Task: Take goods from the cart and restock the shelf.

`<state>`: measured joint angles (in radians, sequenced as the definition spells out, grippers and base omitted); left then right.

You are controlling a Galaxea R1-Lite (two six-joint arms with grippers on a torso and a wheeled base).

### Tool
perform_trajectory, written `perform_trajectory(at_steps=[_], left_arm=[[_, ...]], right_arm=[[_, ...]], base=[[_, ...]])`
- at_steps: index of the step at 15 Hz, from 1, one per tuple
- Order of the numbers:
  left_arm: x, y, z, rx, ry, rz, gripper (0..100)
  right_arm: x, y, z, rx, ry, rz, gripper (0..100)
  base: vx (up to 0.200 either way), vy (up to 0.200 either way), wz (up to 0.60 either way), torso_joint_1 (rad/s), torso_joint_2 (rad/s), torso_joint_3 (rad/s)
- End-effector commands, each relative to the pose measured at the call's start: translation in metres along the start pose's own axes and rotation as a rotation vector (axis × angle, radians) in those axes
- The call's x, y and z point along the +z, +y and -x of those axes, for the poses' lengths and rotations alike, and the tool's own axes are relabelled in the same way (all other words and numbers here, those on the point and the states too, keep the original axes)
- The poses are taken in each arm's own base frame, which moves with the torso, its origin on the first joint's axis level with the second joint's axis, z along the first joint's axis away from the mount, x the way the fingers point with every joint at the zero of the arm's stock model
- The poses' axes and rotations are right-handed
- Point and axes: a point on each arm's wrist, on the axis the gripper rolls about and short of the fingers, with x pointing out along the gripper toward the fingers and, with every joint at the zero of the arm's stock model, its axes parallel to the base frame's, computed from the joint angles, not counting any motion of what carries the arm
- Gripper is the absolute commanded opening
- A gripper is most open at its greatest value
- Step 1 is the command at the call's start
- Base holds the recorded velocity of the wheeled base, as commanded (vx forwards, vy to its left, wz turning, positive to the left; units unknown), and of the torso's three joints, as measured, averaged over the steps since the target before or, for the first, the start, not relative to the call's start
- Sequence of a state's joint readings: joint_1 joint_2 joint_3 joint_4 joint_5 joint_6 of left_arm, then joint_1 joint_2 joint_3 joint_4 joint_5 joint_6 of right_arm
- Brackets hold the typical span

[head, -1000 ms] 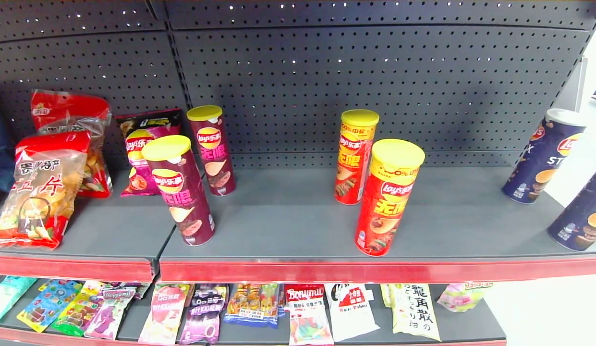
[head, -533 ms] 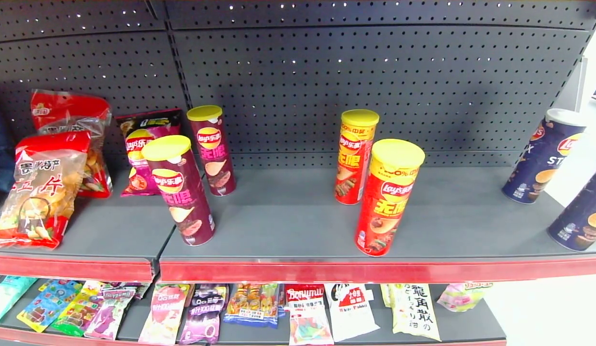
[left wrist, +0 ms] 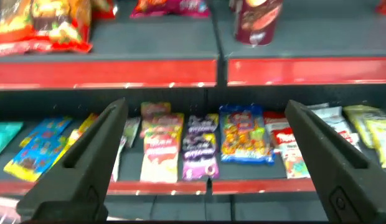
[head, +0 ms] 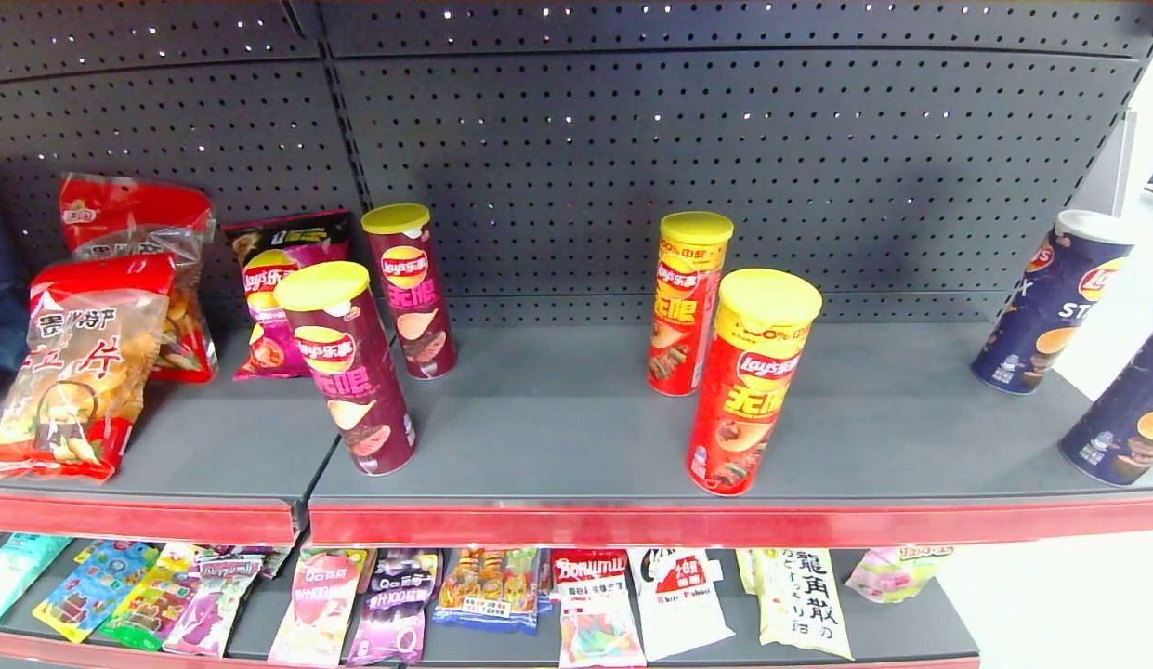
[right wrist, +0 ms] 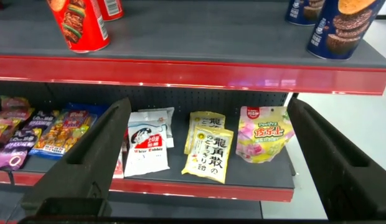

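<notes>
On the grey shelf (head: 557,437) stand two maroon chip cans (head: 348,367) (head: 409,290), two red chip cans (head: 753,381) (head: 686,302) and two dark blue cans (head: 1050,299) (head: 1122,409) at the right end. Snack bags (head: 84,362) lie at the left. My left gripper (left wrist: 205,165) is open and holds nothing, facing the lower shelf's candy bags (left wrist: 199,146) below the red shelf edge (left wrist: 180,71). My right gripper (right wrist: 208,158) is open too, with nothing in it, before the lower shelf's packets (right wrist: 208,149).
The lower shelf (head: 873,636) carries a row of flat snack packets (head: 492,590). A perforated back panel (head: 687,158) closes the shelf behind. Bare shelf lies between the maroon and red cans and right of the red cans. White floor (right wrist: 342,155) lies past the shelf's right end.
</notes>
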<state>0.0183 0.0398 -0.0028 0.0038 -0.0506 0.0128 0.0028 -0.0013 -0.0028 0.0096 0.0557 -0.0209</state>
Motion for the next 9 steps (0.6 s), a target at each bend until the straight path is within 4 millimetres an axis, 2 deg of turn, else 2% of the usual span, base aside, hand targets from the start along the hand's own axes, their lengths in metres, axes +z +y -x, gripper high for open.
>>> perform_trajectory(at_steps=[1, 2, 3, 4, 5, 6, 7, 9], left_arm=[[-0.001, 0.0, 0.003, -0.013, -0.038, -0.003, 100], [-0.001, 0.0, 0.003, -0.013, -0.038, -0.003, 100], [-0.001, 0.0, 0.003, -0.013, -0.038, -0.002, 100], [-0.001, 0.0, 0.003, -0.013, -0.038, -0.002, 100], [-0.001, 0.0, 0.003, -0.013, -0.038, -0.002, 100], [-0.001, 0.0, 0.003, -0.013, -0.038, -0.002, 100], [-0.001, 0.0, 0.003, -0.013, -0.038, -0.002, 100], [-0.001, 0.0, 0.003, -0.013, -0.038, -0.002, 100]], right_arm=[[0.0, 0.0, 0.0, 0.001, 0.001, 0.002, 100], [0.0, 0.0, 0.0, 0.003, -0.001, 0.004, 100], [0.036, 0.001, 0.004, 0.085, -0.066, -0.022, 100], [0.084, -0.001, -0.012, 0.124, -0.011, -0.093, 100], [0.114, -0.001, -0.027, 0.156, 0.008, -0.114, 100], [0.122, -0.001, -0.034, 0.191, 0.025, -0.109, 100], [0.119, 0.001, -0.048, 0.271, 0.102, -0.073, 100], [0.107, 0.006, -0.086, 0.311, 0.293, -0.045, 100]], base=[[0.0, 0.0, 0.0, 0.0, 0.0, 0.0], [0.0, 0.0, 0.0, 0.0, 0.0, 0.0], [0.0, 0.0, 0.0, 0.0, 0.0, 0.0], [0.0, 0.0, 0.0, 0.0, 0.0, 0.0], [0.0, 0.0, 0.0, 0.0, 0.0, 0.0], [0.0, 0.0, 0.0, 0.0, 0.0, 0.0], [0.0, 0.0, 0.0, 0.0, 0.0, 0.0], [0.0, 0.0, 0.0, 0.0, 0.0, 0.0]])
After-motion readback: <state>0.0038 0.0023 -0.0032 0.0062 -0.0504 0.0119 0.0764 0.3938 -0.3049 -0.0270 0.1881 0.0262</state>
